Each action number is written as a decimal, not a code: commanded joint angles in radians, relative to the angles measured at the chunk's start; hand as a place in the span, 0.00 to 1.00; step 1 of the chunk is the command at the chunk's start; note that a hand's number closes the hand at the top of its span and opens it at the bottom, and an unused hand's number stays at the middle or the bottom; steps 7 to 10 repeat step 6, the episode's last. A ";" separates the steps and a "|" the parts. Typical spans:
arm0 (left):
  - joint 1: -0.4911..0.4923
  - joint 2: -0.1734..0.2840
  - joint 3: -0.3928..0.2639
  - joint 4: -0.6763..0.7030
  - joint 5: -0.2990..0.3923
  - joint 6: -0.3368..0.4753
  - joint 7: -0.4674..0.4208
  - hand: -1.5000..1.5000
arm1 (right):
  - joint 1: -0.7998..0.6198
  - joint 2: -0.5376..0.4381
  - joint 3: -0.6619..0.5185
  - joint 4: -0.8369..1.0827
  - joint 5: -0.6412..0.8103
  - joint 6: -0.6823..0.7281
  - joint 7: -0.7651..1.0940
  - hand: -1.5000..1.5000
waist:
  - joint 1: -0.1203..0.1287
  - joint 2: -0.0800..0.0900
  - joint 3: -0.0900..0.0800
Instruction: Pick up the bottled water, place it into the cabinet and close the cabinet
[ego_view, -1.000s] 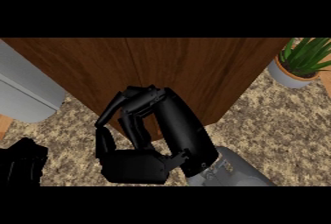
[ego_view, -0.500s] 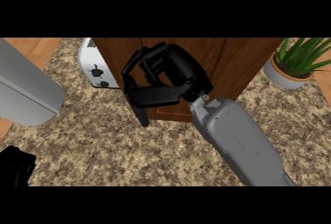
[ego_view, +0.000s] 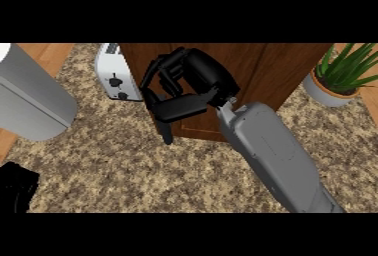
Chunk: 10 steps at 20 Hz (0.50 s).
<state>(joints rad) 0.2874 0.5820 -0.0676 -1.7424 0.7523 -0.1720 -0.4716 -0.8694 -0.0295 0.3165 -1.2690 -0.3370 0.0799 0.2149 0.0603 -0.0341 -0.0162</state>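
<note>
**Right hand against the wooden cabinet; bottle out of sight**

The right hand (ego_view: 193, 82) lies over the dark brown wooden cabinet (ego_view: 273, 70), its grey forearm (ego_view: 273, 155) running up from the lower right of the head view. The fingers (ego_view: 164, 67) are curled, bending leftward and down past the cabinet's left edge, and the thumb (ego_view: 164, 131) points left across the cabinet's front. Nothing can be seen inside the curl, so whether the hand grips anything cannot be told. The bottled water shows nowhere in the view; its place cannot be given.

The counter (ego_view: 118, 170) is a speckled stone top in beige and brown, filling the lower half of the view and wrapping round both sides of the cabinet. Just left of the cabinet stands a white toaster (ego_view: 112, 75), its dark knobs facing the viewer, partly hidden behind the hand's fingers. Further left, a large grey rounded object (ego_view: 33, 102) crosses the counter's edge, with light orange wood flooring (ego_view: 44, 52) beyond it.

At the upper right a potted plant (ego_view: 341, 75) with long green leaves sits in a pale pot, near the cabinet's right side but apart from it.

The left hand (ego_view: 16, 186) appears only as a black shape at the lower left edge; its finger state cannot be told.
</note>
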 joint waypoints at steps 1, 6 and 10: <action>-0.015 -0.005 -0.010 -0.013 -0.008 0.005 0.009 1.00 | -0.017 -0.110 -0.134 0.184 0.029 -0.030 -0.044 1.00 | -0.015 0.060 0.016; -0.038 -0.002 -0.008 -0.012 0.004 0.008 0.032 1.00 | -0.042 -0.135 -0.146 0.204 0.017 0.011 -0.064 1.00 | -0.020 0.061 0.016; -0.038 -0.002 -0.008 -0.012 0.004 0.008 0.032 1.00 | -0.042 -0.135 -0.146 0.204 0.017 0.011 -0.064 1.00 | -0.020 0.061 0.016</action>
